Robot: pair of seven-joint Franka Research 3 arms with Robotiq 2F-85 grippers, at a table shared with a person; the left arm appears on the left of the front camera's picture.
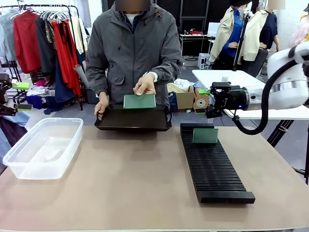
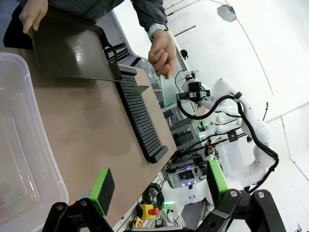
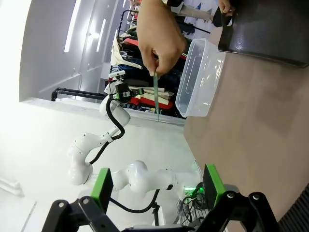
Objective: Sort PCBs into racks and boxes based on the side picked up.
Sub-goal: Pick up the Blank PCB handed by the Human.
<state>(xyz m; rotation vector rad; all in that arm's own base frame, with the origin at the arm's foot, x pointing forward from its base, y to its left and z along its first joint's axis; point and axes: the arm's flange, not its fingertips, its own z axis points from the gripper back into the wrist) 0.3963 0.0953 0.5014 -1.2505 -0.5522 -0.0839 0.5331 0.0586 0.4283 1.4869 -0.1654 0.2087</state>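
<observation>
Farthest left of the long black slotted rack (image 1: 212,162), beyond the tub, your left gripper (image 2: 159,186) has its green-padded fingers spread wide apart, with nothing between them and nothing touching them. Next comes the clear rectangular plastic tub (image 1: 41,147), which sits on the tan table (image 1: 130,188) well to the left of the rack. Closer to the rack, one of the person's hands (image 1: 101,105) rests on the left end of a shallow smooth black tray (image 1: 133,122). That tray lies just beside the rack's far end, on its left. The person's other hand (image 1: 145,84) pinches the top edge of a thin green rectangular circuit board (image 1: 139,101), holding it upright over the tray, left of the rack's far end. You cannot tell whether the board's lower edge touches the tray. A second green circuit board (image 1: 205,136) stands upright in a slot near the far end of the rack itself. Your right gripper (image 1: 205,101) hangs in the air above and a little beyond that far end, pointing left toward the held board. In its own wrist view the right gripper's fingers (image 3: 212,181) are fully apart, gripping and touching nothing.
</observation>
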